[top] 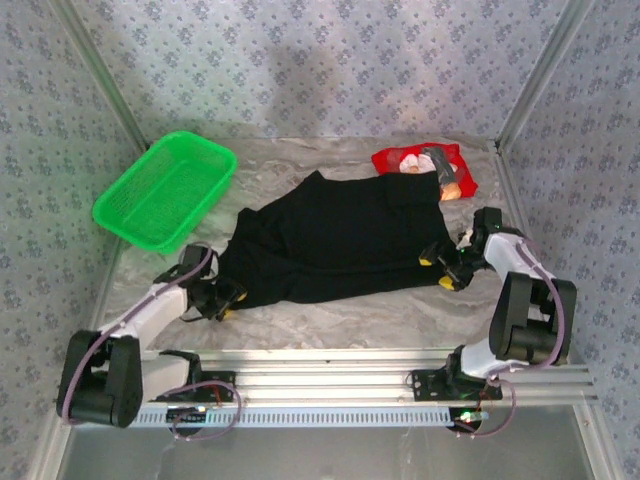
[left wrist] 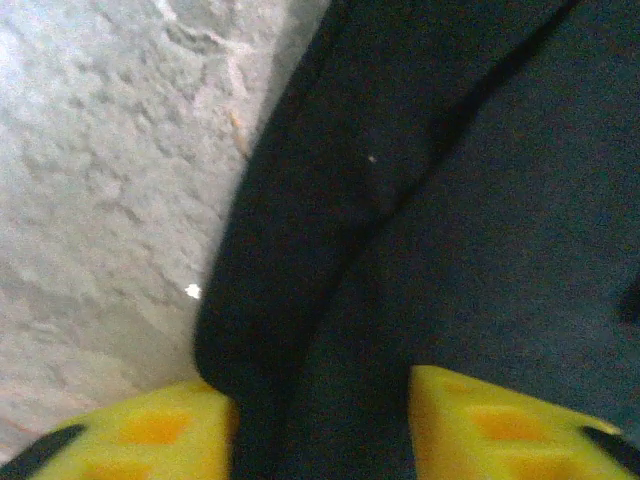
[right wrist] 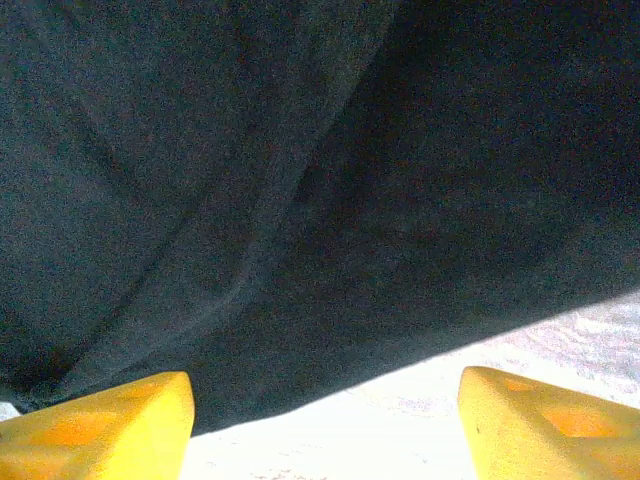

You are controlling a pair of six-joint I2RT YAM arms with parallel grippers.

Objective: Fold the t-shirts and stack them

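Closing on black tee [top: 340, 235] fold: left claw [left wrist: 320, 390] | right claw [right wrist: 325, 385] gaping, empty

Black t-shirt [top: 340, 235]: large, plain, lying opened out at mid-scene, longer left to right than near to far. The cloth is rumpled rather than flat. A raised fold runs along its near-left edge [left wrist: 330, 230], and soft creases cross the body near the right hem [right wrist: 300, 180].

Red t-shirt [top: 425, 170]: folded to a small packet, far right, with a pale print on top; motif too small to read. The black shirt's far-right corner appears to overlap its near edge.
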